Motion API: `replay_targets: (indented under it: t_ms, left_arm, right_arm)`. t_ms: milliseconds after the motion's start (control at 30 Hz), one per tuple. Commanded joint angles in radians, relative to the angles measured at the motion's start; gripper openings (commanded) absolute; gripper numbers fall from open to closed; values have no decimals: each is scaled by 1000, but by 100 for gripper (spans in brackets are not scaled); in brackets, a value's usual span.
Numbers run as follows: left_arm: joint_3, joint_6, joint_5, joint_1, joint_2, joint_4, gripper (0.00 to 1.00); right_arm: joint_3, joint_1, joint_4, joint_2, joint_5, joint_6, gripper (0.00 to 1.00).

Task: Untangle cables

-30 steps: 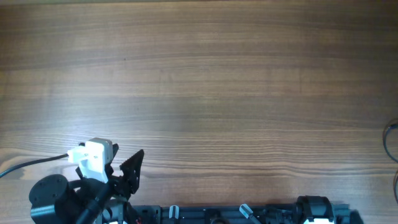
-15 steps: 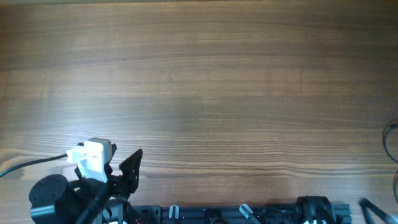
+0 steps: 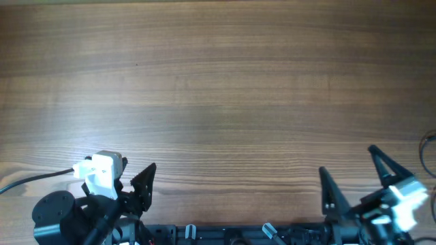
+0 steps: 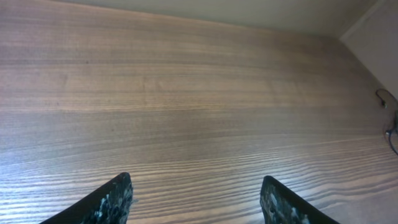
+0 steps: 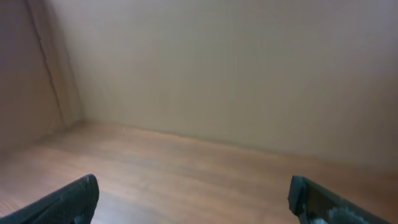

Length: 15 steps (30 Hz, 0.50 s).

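- I judge the untangling not yet begun: neither of my grippers holds anything, and this is my right arm moving in over the table
- Only a thin dark loop of them shows, at the right edge of the table (image 3: 218,102), about two-thirds of the way toward the near edge; how they are knotted I cannot tell
- My right gripper (image 3: 347,163) sits near the near-right corner, fingers spread wide and pointing away from the near edge, the cables just to its right
- My left gripper (image 4: 198,190) rests at the near-left corner, jaws apart over bare wood, well apart from the cables
- Next I would need to swing the right arm toward the right edge and close on one strand
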<state>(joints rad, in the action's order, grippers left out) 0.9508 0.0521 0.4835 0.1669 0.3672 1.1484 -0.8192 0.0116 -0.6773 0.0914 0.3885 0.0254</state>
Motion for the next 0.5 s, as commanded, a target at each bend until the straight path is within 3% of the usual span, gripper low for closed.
replay_targets:
  t_ms: [0, 200, 467]
  left_arm:
    - [-2, 23, -2, 5, -7, -4, 68]
    - [-2, 22, -2, 5, -7, -4, 68]
    - [-2, 23, -2, 5, -7, -23, 69]
  right_arm:
    - [150, 0, 110, -88, 70, -156, 100]
    - [344, 0, 381, -85, 79, -152, 100]
    - [597, 0, 594, -85, 9, -66, 100]
